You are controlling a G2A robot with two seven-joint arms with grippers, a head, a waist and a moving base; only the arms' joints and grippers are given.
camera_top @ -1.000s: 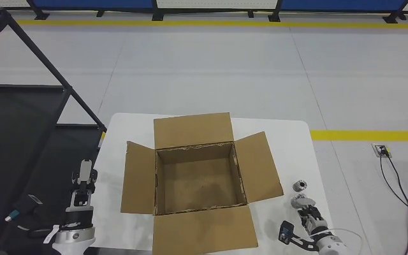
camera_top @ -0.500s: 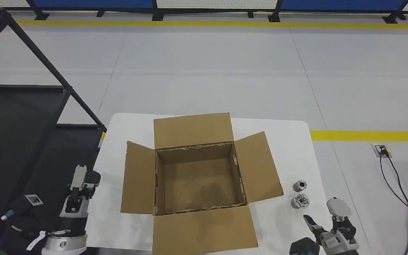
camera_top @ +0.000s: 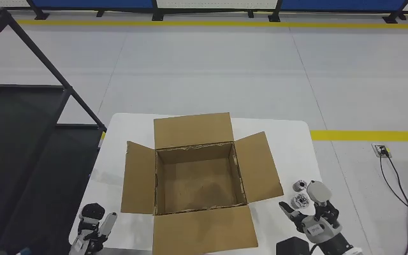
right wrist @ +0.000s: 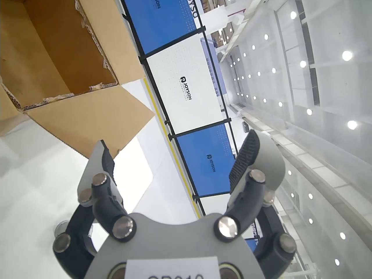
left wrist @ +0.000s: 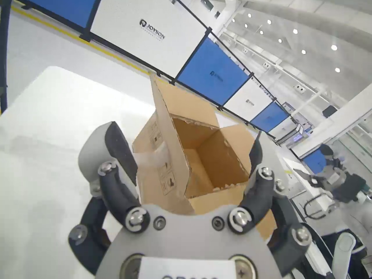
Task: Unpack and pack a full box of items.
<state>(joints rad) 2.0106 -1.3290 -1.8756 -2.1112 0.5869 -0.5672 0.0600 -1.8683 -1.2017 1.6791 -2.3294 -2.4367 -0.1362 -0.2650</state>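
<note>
Bench (camera_top: pixel 287 134): cardboard box (camera_top: pixel 194 185) empty | left gripper (left wrist: pixel 184 140), apart, retreated near-left | right gripper (right wrist: pixel 178 149), apart, back beside metal fittings (camera_top: pixel 298 186) | repacking likely next

each grey wrist plate (left wrist: pixel 186 242) bears silver screws (left wrist: pixel 135 219), black linkages (left wrist: pixel 116 193) and black-padded grey jaws.

Left gripper (camera_top: pixel 101 218) (left wrist: pixel 186 146) sits low at the robot's near left, wrist tipped so it points forward and upward. Its two curved grey fingers are spread wide with nothing between them, dark pads (left wrist: pixel 120 149) facing inward. Right gripper (camera_top: pixel 301 201) (right wrist: pixel 178 146) sits at the near right, wrist also angled forward and upward. Its fingers are spread wide and empty; a ribbed black pad (right wrist: pixel 244 161) shows on one finger, the other is seen edge-on. The two arms are well apart, one on each side.
</note>
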